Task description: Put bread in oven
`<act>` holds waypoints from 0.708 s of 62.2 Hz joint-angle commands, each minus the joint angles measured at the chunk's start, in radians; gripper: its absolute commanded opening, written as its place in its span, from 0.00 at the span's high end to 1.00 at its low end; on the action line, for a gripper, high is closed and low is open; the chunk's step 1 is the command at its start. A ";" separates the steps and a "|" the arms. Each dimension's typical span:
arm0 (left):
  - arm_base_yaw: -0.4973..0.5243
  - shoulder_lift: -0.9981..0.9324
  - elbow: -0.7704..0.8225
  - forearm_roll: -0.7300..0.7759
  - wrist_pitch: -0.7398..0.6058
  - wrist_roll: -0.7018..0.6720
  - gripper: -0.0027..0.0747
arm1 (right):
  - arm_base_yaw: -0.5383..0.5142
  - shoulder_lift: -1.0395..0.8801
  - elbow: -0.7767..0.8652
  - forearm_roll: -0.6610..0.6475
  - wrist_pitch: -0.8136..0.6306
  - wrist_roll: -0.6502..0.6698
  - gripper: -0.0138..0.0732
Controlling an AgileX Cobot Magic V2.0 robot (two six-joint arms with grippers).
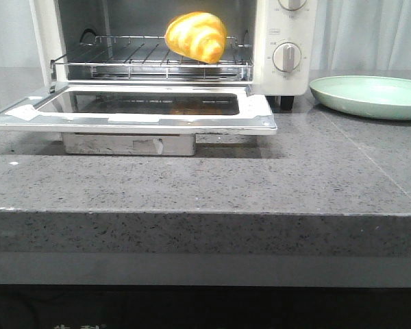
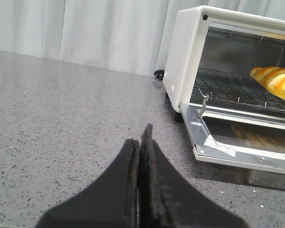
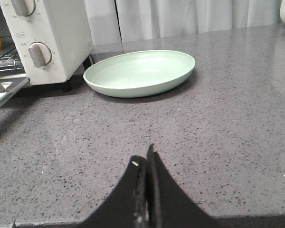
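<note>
The bread point(image 1: 196, 36) already sat on the wire rack point(image 1: 151, 55) inside the oven point(image 1: 288, 41), so the putting-in part looked done, and the next move was likely to swing the open door point(image 1: 133, 113) up. The bread was shiny, with orange-brown and pale yellow stripes. The left end effector point(image 2: 141, 156) and the right end effector point(image 3: 145, 178) were both pressed together, holding nothing, low over the desk point(image 1: 260, 178).

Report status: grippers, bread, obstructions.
Left gripper shut, empty. Right gripper shut, empty. Bread on oven rack, door open. Plate empty, nothing in the way.
</note>
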 commanded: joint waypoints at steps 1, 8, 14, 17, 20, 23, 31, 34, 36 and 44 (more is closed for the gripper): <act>0.001 -0.023 0.024 -0.009 -0.079 -0.001 0.99 | -0.006 -0.020 0.005 -0.007 -0.114 -0.010 0.98; 0.001 -0.023 0.024 -0.009 -0.079 -0.001 0.99 | -0.006 -0.020 0.005 0.003 -0.179 -0.028 0.98; 0.001 -0.023 0.024 -0.009 -0.079 -0.001 0.99 | -0.006 -0.020 0.005 0.025 -0.207 -0.118 0.98; 0.001 -0.023 0.024 -0.009 -0.079 -0.001 0.99 | -0.006 -0.020 0.005 0.042 -0.212 -0.155 0.98; 0.001 -0.023 0.024 -0.009 -0.079 -0.001 0.99 | -0.006 -0.020 0.005 0.066 -0.212 -0.176 0.98; 0.001 -0.023 0.024 -0.009 -0.079 -0.001 0.99 | -0.006 -0.020 0.005 0.082 -0.212 -0.180 0.98; 0.001 -0.023 0.024 -0.009 -0.079 -0.001 0.99 | -0.006 -0.020 0.005 0.094 -0.211 -0.180 0.98; 0.001 -0.023 0.024 -0.009 -0.079 -0.001 0.99 | -0.006 -0.020 0.005 0.094 -0.210 -0.180 0.98; 0.001 -0.023 0.024 -0.009 -0.079 -0.001 0.99 | -0.006 -0.020 0.005 0.094 -0.211 -0.180 0.98; 0.001 -0.023 0.024 -0.009 -0.079 -0.001 0.99 | -0.006 -0.020 0.005 0.094 -0.208 -0.180 0.98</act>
